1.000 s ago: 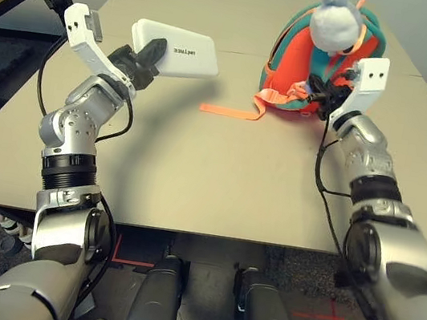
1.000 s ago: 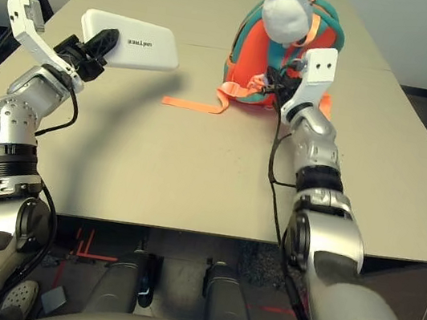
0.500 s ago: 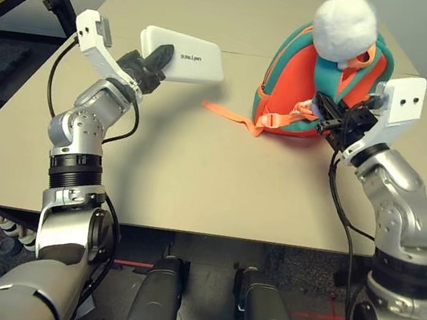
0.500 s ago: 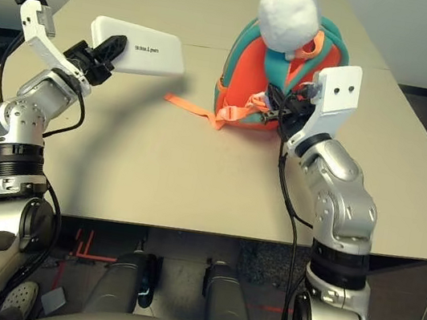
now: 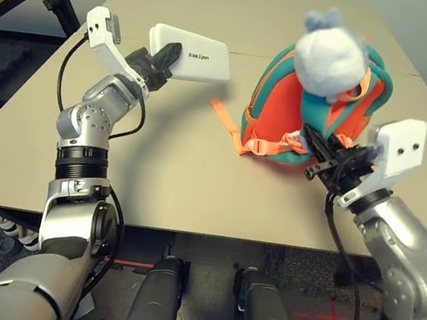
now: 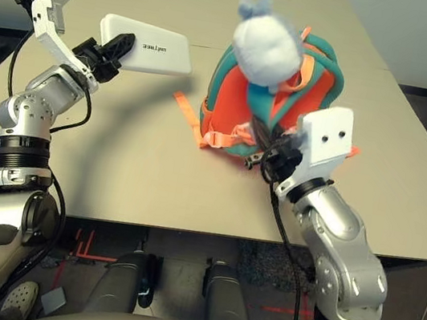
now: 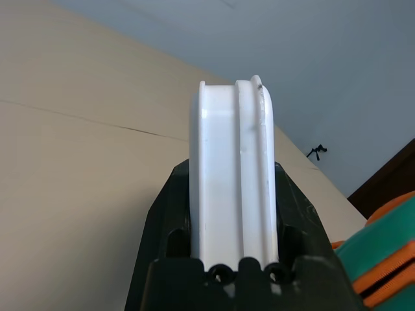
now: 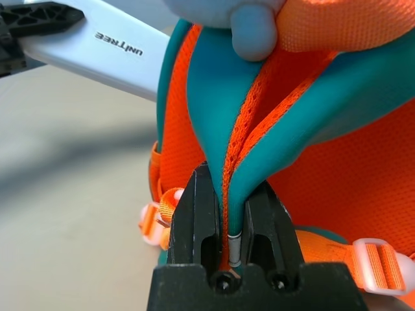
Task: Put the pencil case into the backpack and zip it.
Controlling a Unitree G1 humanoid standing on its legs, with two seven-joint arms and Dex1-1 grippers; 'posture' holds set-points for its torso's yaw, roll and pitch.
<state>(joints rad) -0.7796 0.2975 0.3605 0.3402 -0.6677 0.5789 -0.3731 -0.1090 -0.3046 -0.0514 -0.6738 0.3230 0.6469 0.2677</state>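
The left end effector (image 5: pixel 165 56) is clamping the white pencil case (image 5: pixel 190 55) above the surface (image 5: pixel 183 147); the left wrist view is exposing the case's edge between partly parted fingers. The right end effector (image 8: pixel 233 220) is closing narrowly on the backpack's (image 5: pixel 278 109) teal straps (image 8: pixel 217 116), a pinch the right wrist view is revealing; the head views are showing the plush head (image 5: pixel 331 61) entire.

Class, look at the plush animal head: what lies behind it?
Behind the plush head, the backpack shows around its edges: teal trim and orange fabric, with an orange loop beside it. Whatever part of the bag the head covers cannot be seen.
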